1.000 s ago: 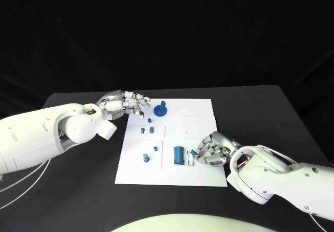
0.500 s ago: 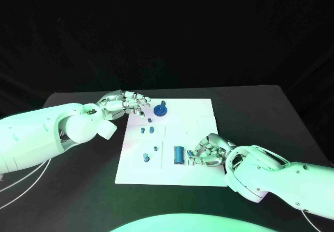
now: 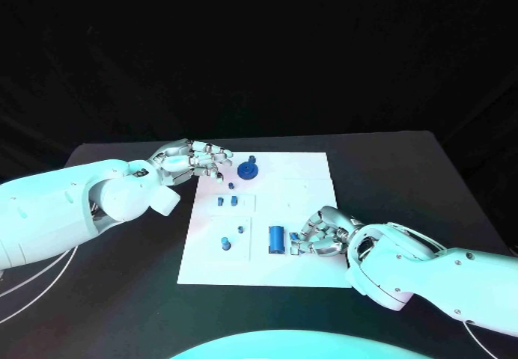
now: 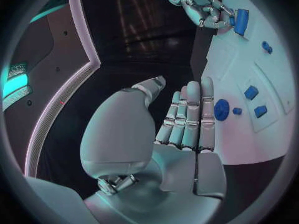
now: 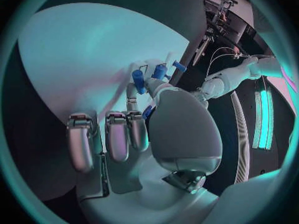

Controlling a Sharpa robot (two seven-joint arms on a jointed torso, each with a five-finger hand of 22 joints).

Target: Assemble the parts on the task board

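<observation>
Across the middle of the head view lies the task board (image 3: pixel 291 269), a white plate on the black table (image 3: pixel 410 172), carrying several small blue parts. From the left edge of the frame the left hand (image 3: pixel 194 161) hovers over the board's upper-left corner; the left wrist view shows its fingers straight and side by side with nothing in them, so it is open. Lower right of centre, the right hand (image 3: pixel 324 233) sits curled at the board's right side, just beside the blue cylinder (image 3: pixel 276 238) that lies lengthwise in its slot. A small blue piece (image 3: pixel 295 238) shows against its fingertips in both head and right wrist views — it looks pinched, though I cannot tell how firmly. Toward the upper middle stands the round blue knob (image 3: pixel 248 172), with a pair of little blocks (image 3: pixel 227 200) below it and a short peg (image 3: pixel 226 243) lower left of centre. These parts look rigid, light and smooth — probably plastic, easy to flick away or drop. My judgement: take each across its short sides with fingertips, and the cylinder around its middle.
</observation>
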